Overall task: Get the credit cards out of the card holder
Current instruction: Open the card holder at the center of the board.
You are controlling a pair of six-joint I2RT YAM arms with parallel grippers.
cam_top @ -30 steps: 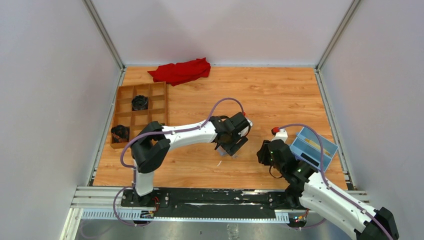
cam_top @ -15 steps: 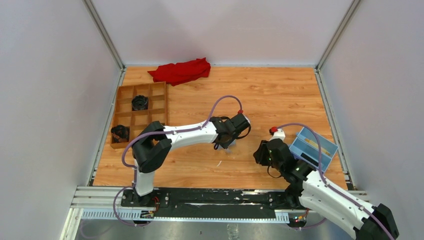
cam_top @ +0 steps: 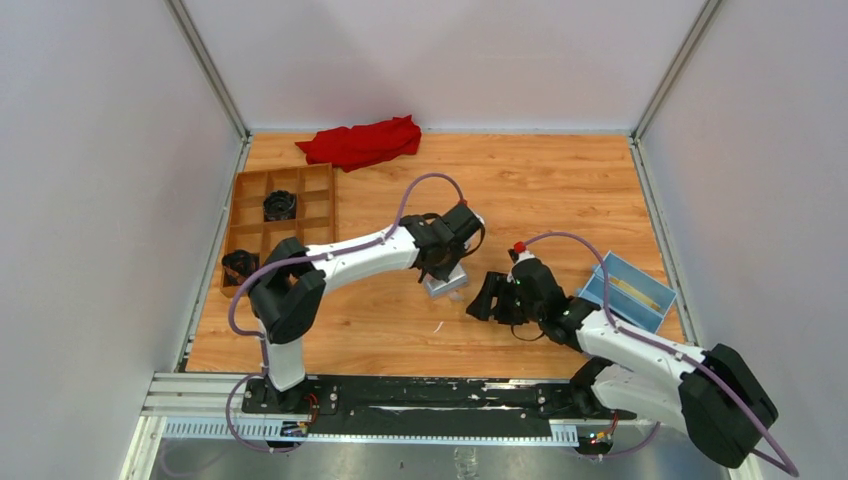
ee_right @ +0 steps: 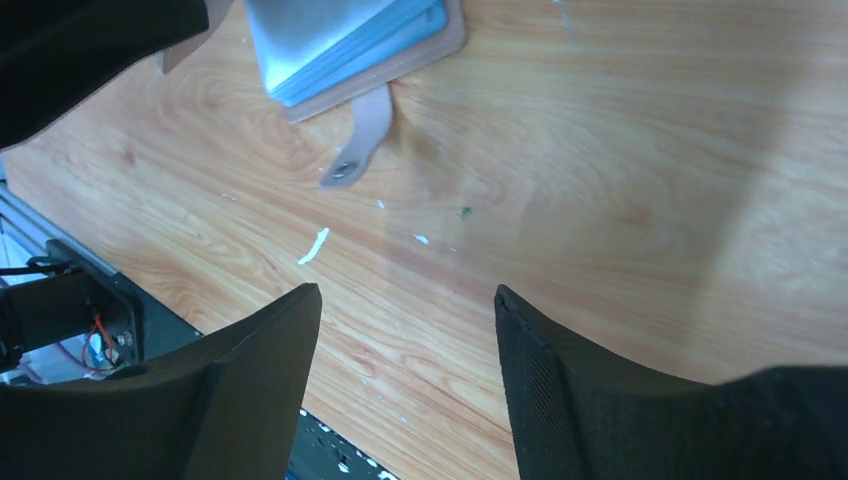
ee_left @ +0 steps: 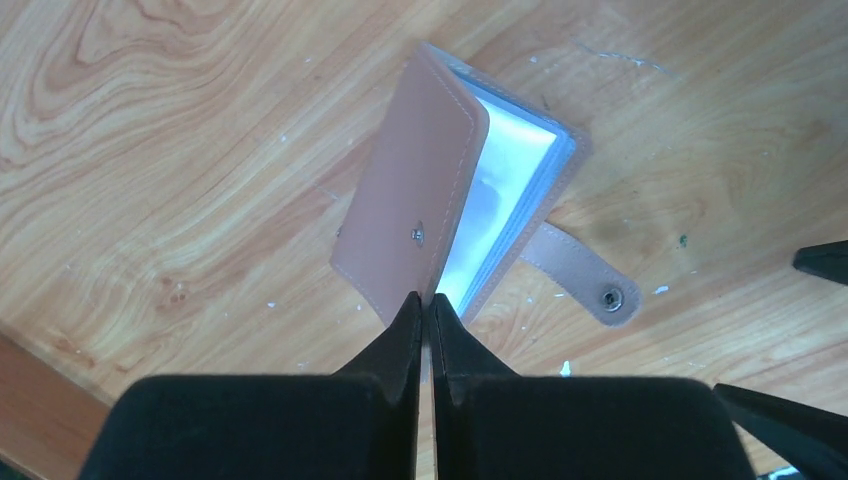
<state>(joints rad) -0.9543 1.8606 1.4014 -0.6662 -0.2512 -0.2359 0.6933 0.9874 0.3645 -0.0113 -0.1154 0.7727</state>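
The card holder [cam_top: 446,283] lies on the wooden table, tan-pink outside with pale blue sleeves inside. My left gripper [ee_left: 427,305] is shut on the edge of its top cover [ee_left: 415,195], holding that cover raised so the holder gapes open. The strap with its snap [ee_left: 585,275] lies flat on the table. The left gripper [cam_top: 447,265] sits right over the holder. My right gripper [cam_top: 485,297] hovers just right of it, open with nothing between its fingers [ee_right: 560,370]. In the right wrist view the holder [ee_right: 350,40] is at the top left. The credit cards cannot be told apart from the sleeves.
A light blue box [cam_top: 630,292] stands at the right, behind the right arm. A brown compartment tray [cam_top: 255,235] holding dark objects is at the left. A red cloth [cam_top: 362,142] lies at the back. The black base rail [ee_right: 90,310] runs along the near edge.
The left gripper closed on the holder's cover and shifted a little left. The right arm swung left toward the holder and its jaws opened wider.
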